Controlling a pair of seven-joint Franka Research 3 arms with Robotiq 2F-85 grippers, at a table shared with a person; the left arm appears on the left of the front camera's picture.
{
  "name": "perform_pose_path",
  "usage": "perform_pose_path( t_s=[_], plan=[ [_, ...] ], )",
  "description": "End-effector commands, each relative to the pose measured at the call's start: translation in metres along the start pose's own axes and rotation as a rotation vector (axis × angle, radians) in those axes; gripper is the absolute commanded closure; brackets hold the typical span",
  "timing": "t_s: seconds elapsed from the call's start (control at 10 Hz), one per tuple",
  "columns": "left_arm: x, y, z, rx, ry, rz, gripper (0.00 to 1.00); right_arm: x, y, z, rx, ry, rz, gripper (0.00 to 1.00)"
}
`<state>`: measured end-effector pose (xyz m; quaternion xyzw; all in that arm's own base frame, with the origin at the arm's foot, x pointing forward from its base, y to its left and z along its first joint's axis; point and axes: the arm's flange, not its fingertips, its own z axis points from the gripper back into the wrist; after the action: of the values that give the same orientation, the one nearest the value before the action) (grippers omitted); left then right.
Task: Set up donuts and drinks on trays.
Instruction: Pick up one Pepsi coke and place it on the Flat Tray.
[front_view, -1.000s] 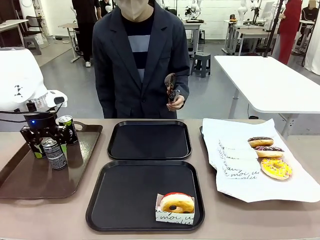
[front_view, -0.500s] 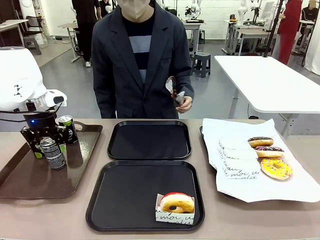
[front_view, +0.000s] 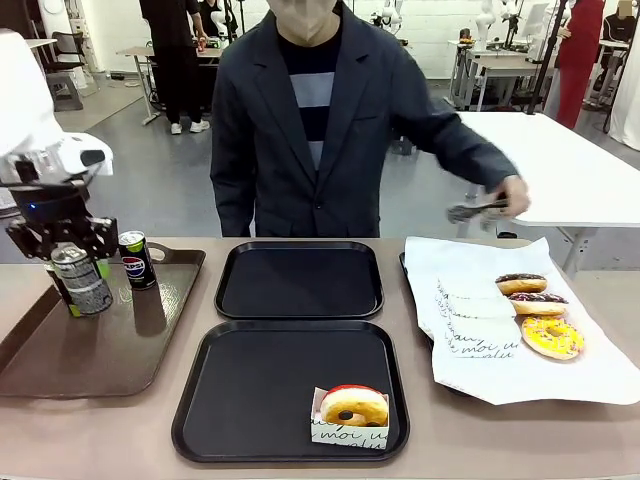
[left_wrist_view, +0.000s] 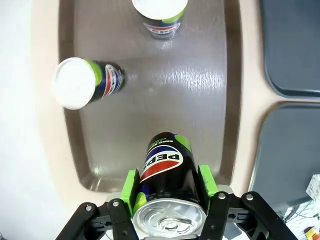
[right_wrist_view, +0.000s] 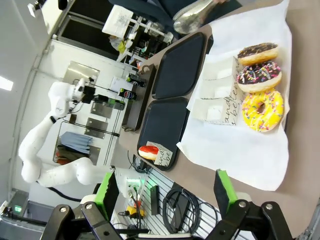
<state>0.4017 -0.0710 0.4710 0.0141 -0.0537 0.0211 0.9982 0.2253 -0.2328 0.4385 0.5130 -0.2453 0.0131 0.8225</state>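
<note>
My left gripper (front_view: 63, 250) is shut on a black Pepsi can (front_view: 84, 290), held just above the left end of the brown tray (front_view: 100, 370). In the left wrist view the green pads (left_wrist_view: 131, 186) clamp this can (left_wrist_view: 162, 162) near its top, inside my left gripper (left_wrist_view: 167, 189). Two more cans (left_wrist_view: 87, 82) (left_wrist_view: 160, 15) stand on the brown tray below; one of them (front_view: 135, 260) sits by its far rim. Two black trays lie in the middle: the far tray (front_view: 300, 282) is bare, and the near tray (front_view: 250, 390) has a sleeved donut (front_view: 352, 407) at its front right. My right gripper (right_wrist_view: 165, 192) is open, high above the table.
Three donuts (front_view: 521, 283) (front_view: 538, 301) (front_view: 552, 336) and paper sleeves (front_view: 470, 322) lie on a white paper sheet (front_view: 560, 385) at the right. The person's hand with tongs (front_view: 482, 208) reaches over the sheet's far edge.
My left gripper has lifted the can up and to the left, off the brown tray. The person's hand with the tongs has swung from the chest out to the right.
</note>
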Motion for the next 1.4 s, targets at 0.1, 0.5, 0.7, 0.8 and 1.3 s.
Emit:
perform_pose_path(
  t_s=[0.1,0.5,0.7,0.8,1.3],
  plan=[
    [-0.029,0.001,0.036,0.0,-0.047,0.015,0.83,0.001,-0.001,-0.001,0.024,-0.026,0.018,0.0],
    [-0.027,0.003,0.042,0.007,-0.039,0.0,0.83,0.001,-0.001,-0.001,0.024,-0.026,0.018,0.0],
    [-0.027,0.003,0.042,0.007,-0.039,0.0,0.83,0.001,-0.001,-0.001,0.024,-0.026,0.018,0.0],
    [-0.03,0.006,0.037,0.009,-0.019,0.001,0.41,0.001,-0.001,-0.001,0.024,-0.026,0.018,0.0],
    [-0.041,-0.095,0.081,0.026,-0.168,-0.197,0.41,0.001,-0.001,-0.001,0.024,-0.026,0.018,0.0]
  ],
)
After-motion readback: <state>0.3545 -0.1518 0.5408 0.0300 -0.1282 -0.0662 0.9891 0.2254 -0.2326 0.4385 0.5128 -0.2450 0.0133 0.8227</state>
